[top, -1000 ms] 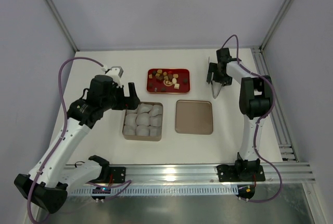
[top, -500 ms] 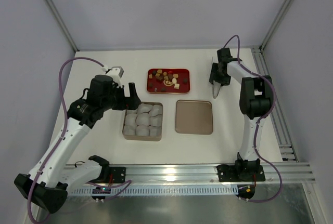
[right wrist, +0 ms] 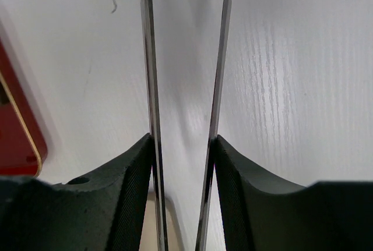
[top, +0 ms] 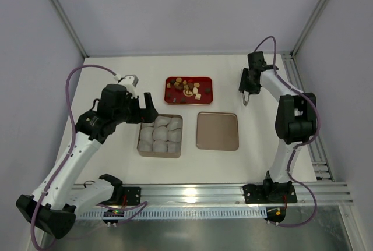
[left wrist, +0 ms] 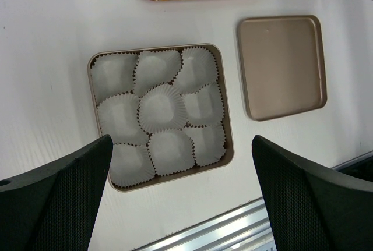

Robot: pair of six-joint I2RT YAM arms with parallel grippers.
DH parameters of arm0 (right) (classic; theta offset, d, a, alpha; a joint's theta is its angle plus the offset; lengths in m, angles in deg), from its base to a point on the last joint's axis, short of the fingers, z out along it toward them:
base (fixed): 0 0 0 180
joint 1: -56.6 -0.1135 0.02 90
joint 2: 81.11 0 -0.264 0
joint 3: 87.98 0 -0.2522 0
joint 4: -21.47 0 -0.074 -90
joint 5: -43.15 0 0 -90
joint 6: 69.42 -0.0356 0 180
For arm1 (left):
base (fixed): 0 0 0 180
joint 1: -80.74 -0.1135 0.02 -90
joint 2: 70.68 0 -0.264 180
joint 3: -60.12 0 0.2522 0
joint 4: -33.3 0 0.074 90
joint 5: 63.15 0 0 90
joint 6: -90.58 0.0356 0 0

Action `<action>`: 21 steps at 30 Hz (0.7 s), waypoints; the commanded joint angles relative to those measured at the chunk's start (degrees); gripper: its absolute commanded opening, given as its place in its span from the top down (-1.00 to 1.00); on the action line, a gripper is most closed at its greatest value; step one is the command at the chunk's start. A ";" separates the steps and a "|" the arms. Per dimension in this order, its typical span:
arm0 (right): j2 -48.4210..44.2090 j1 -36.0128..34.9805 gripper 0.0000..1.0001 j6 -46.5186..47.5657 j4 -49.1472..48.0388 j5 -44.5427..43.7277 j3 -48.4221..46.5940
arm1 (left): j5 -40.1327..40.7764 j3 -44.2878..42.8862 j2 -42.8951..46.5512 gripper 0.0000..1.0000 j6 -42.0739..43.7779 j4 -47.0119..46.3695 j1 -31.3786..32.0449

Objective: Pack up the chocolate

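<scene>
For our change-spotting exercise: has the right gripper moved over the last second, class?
Yes. In the top view the right gripper, closed around metal tweezers, has shifted slightly to the right, away from the fixed red tray.

The left arm (top: 76, 152) rises from its base and leans inward, with the left pincer (top: 148, 108) spread wide. The right arm (top: 289, 117) reaches far forward with its elbow raised. The right pincer (top: 247, 85) has both fingers (right wrist: 125, 193) pressed against the blades of thin metal tweezers (right wrist: 149, 59).

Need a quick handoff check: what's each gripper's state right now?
Left gripper: open, empty.
Right gripper: closed on thin silver metal tweezers.
</scene>
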 commanded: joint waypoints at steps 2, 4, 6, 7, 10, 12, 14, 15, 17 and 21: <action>-7.89 -0.37 0.06 -0.03 -0.51 1.01 0.56 | -1.35 -2.01 0.06 -0.99 -0.71 -1.12 -0.08; -9.73 -0.46 0.06 -0.12 -0.51 1.19 1.35 | -1.61 -2.19 -0.02 -1.00 -0.97 -1.38 -0.08; -11.57 -0.64 0.05 -0.47 -0.42 1.54 2.40 | -1.96 -2.28 -0.11 -0.99 -1.06 -1.56 -0.08; -12.11 -0.81 0.06 -0.65 -0.51 1.63 2.84 | -1.96 -2.28 -0.20 -1.00 -1.23 -1.56 -0.08; -14.57 -1.34 0.06 -0.74 -0.34 1.72 4.42 | -2.23 -2.19 -0.29 -0.99 -1.32 -1.73 -0.08; -15.71 -2.13 0.06 -0.65 -0.07 1.72 4.78 | -2.31 -2.19 -0.29 -1.00 -1.41 -1.82 -0.08; -17.64 -2.83 0.06 -0.73 0.28 1.89 5.22 | -2.40 -2.28 -0.46 -0.99 -1.41 -1.91 -0.08; -18.43 -3.79 0.06 -0.82 0.37 2.24 5.57 | -2.49 -2.36 -0.38 -0.99 -1.50 -1.82 -0.08; -20.19 -5.55 0.12 -1.00 0.45 2.51 5.75 | -2.40 -2.36 -0.46 -0.99 -1.41 -2.00 -0.08; -21.43 -11.79 0.14 -1.00 1.95 0.40 4.87 | -2.58 -2.28 -0.64 -1.00 -1.67 -2.17 -0.08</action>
